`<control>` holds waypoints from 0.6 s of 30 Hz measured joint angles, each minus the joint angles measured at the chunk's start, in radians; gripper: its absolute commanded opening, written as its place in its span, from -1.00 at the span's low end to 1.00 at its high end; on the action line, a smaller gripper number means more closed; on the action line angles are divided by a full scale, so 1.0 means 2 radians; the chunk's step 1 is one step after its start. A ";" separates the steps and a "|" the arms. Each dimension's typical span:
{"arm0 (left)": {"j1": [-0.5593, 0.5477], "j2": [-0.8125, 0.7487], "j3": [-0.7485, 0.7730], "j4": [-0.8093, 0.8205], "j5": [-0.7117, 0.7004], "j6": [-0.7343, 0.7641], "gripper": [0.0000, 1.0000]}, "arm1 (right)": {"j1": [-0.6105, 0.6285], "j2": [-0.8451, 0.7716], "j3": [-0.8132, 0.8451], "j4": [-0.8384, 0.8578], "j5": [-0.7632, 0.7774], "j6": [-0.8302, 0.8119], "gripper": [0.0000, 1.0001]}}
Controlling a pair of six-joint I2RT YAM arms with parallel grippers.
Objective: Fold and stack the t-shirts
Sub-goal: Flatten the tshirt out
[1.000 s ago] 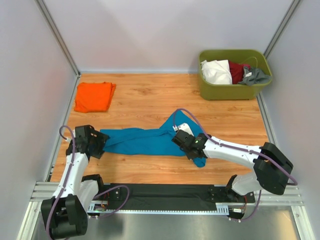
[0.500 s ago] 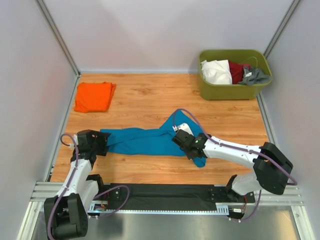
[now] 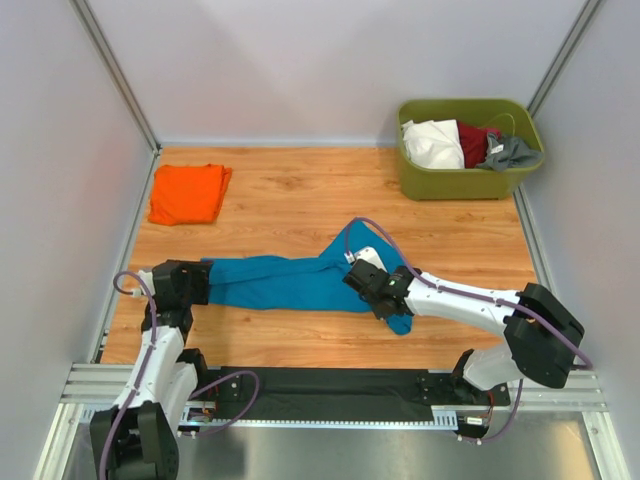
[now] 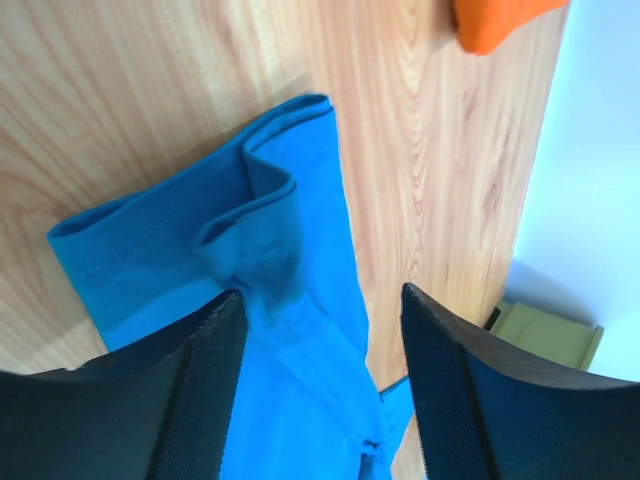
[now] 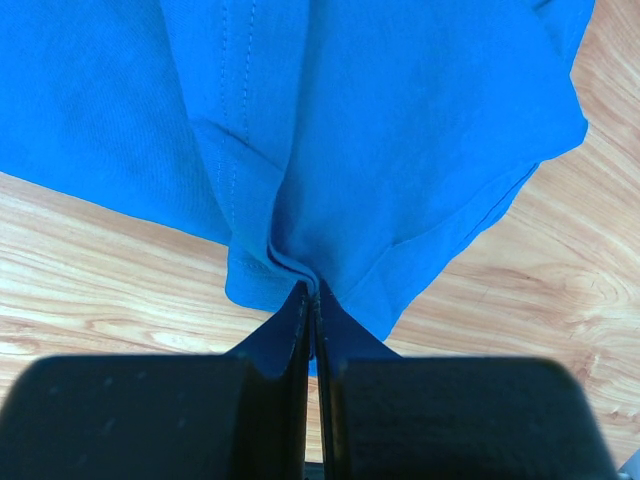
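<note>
Now the open left hand (image 4: 322,300) has backed over the teal-blue cloth t-shirt's (image 3: 280,283) end, seemingly to grip it, while the right hand (image 5: 312,297) clamps the opposite edge.

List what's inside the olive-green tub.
The tub holds a white cloth, a dark red cloth and a grey cloth. Anything beneath them is covered.
</note>
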 measured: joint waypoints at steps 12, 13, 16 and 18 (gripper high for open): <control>0.004 0.020 0.000 -0.014 -0.023 0.004 -0.46 | -0.003 0.000 0.000 0.000 0.000 0.000 -0.99; 0.005 0.024 0.000 -0.014 -0.023 0.004 -0.56 | -0.003 0.000 0.000 0.000 0.000 0.000 -0.99; 0.009 0.028 0.000 -0.017 -0.026 0.009 -1.00 | -0.006 0.000 0.001 -0.001 0.001 0.000 -0.99; 0.016 0.028 0.002 -0.022 -0.027 0.017 -1.00 | -0.013 -0.001 0.004 -0.003 0.001 0.002 -0.99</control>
